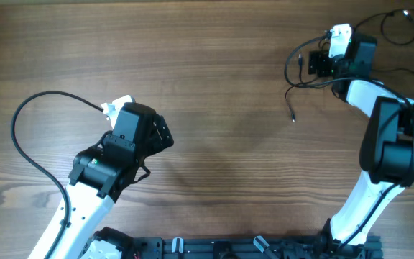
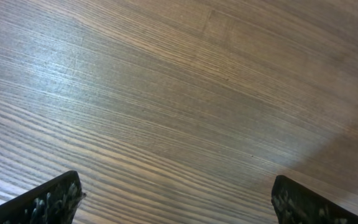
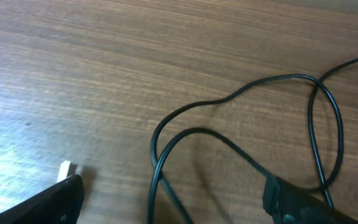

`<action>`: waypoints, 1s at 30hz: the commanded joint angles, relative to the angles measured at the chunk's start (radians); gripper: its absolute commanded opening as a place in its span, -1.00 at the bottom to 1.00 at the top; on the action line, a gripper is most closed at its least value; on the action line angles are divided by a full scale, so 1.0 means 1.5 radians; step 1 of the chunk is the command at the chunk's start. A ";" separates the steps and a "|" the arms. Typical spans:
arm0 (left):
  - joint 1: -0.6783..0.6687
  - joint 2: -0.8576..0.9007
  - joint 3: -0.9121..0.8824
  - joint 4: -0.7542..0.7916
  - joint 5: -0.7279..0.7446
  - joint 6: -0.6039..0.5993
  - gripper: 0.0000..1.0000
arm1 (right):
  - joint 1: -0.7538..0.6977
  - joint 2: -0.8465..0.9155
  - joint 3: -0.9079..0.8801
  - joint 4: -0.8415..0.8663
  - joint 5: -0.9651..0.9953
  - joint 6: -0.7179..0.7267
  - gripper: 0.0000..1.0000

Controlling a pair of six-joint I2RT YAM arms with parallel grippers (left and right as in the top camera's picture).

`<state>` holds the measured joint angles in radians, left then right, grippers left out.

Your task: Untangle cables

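Note:
The cables (image 1: 290,70) are thin dark wires lying in loose loops at the far right of the table. One plug end (image 1: 293,119) trails toward the middle, and another loop (image 1: 399,26) lies behind the right arm. In the right wrist view the cables (image 3: 166,140) cross each other between the fingers, and a small white tip (image 3: 65,168) lies by the left finger. My right gripper (image 1: 313,63) (image 3: 176,199) is open and straddles the loops low over the table. My left gripper (image 1: 165,135) (image 2: 179,199) is open and empty over bare wood, far from the cables.
The left arm's own thicker black cable (image 1: 24,122) arcs over the table at the left. The wooden table (image 1: 228,108) fills all views. The arms' black base rail (image 1: 214,248) runs along the near edge.

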<state>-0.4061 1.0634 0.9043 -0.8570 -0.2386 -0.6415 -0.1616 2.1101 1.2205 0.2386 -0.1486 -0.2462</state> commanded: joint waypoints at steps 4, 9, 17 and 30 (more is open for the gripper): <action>0.002 -0.001 -0.001 0.002 -0.009 0.005 1.00 | 0.003 0.041 0.002 0.055 0.009 0.031 -0.09; 0.002 -0.001 -0.001 0.002 -0.009 0.005 1.00 | 0.004 0.047 0.002 0.051 -0.030 0.032 -0.91; 0.002 -0.001 -0.001 0.002 -0.009 0.005 1.00 | 0.039 0.034 0.116 0.035 -0.108 -0.002 -0.91; 0.002 -0.001 -0.001 0.002 -0.009 0.005 1.00 | 0.035 0.025 0.151 -0.172 0.066 -0.145 0.99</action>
<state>-0.4061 1.0634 0.9043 -0.8566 -0.2390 -0.6415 -0.0875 2.1563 1.4425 0.0025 -0.1303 -0.5087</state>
